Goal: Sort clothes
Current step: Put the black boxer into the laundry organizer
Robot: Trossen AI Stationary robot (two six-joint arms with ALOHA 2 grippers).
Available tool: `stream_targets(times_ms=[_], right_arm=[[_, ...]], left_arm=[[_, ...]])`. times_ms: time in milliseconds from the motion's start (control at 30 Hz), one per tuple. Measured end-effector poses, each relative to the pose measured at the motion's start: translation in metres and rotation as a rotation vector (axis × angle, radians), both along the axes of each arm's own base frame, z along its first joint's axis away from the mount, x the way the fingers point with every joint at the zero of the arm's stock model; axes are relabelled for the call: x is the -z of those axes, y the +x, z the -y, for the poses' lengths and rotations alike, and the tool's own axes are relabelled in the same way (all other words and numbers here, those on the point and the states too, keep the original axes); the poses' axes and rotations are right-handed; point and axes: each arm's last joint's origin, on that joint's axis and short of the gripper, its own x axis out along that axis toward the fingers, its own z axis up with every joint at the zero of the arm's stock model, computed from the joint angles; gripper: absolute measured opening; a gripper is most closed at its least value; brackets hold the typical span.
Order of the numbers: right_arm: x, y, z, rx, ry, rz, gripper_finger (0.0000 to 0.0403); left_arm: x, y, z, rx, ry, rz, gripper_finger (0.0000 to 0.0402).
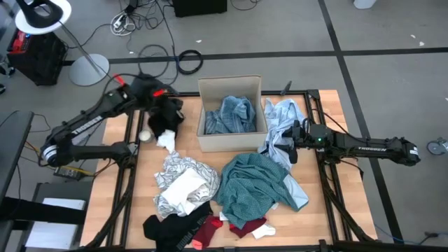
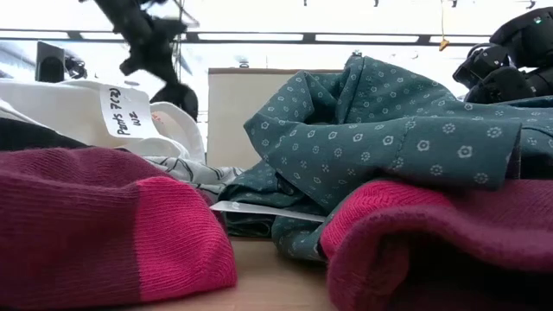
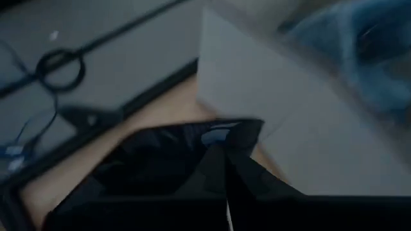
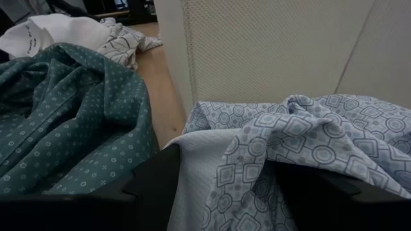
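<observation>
Black garment [image 1: 166, 120] hangs in your clenched left pincer [image 1: 162, 110], upper left, beside the cardboard box [image 1: 229, 142]. Right pincer [image 1: 283, 143] rests released over the pale blue shirt [image 1: 281, 119]. Next, probably carry it to its pile.

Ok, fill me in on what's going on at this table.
Two robot arms are sorting clothes. The left gripper is shut on a black garment, lifted off the table just left of the cardboard box. The box already holds a blue striped garment. The right gripper is open over a pale blue shirt beside the box's right wall. A teal shirt, a silvery white garment and socks lie on the table.
</observation>
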Motion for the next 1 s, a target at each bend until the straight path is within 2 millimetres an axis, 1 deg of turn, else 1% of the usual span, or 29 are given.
stream_targets(times_ms=[167, 300, 400, 500, 633, 833, 1000], right_arm=[[0.0, 0.0, 0.0, 0.0, -0.001, 0.001, 0.0254], [0.0, 0.0, 0.0, 0.0, -0.001, 0.003, 0.0254], [0.0, 0.0, 0.0, 0.0, -0.001, 0.004, 0.0254], [0.0, 0.0, 0.0, 0.0, -0.001, 0.003, 0.0254], [0.0, 0.0, 0.0, 0.0, -0.001, 0.003, 0.0254], [0.0, 0.0, 0.0, 0.0, -0.001, 0.004, 0.0254], [0.0, 0.0, 0.0, 0.0, -0.001, 0.004, 0.0254]], left_arm=[[-0.043, 0.0, 0.008, 0.036, 0.095, 0.126, 0.0], [-0.077, 0.003, 0.013, 0.075, 0.217, 0.263, 0.0], [-0.099, 0.006, 0.014, 0.091, 0.286, 0.364, 0.0], [-0.117, 0.015, 0.012, 0.115, 0.336, 0.447, 0.0], [-0.139, 0.036, 0.003, 0.185, 0.368, 0.533, 0.0], [-0.167, 0.081, -0.015, 0.289, 0.379, 0.576, 0.0], [-0.197, 0.11, -0.022, 0.37, 0.408, 0.657, 0.0]])
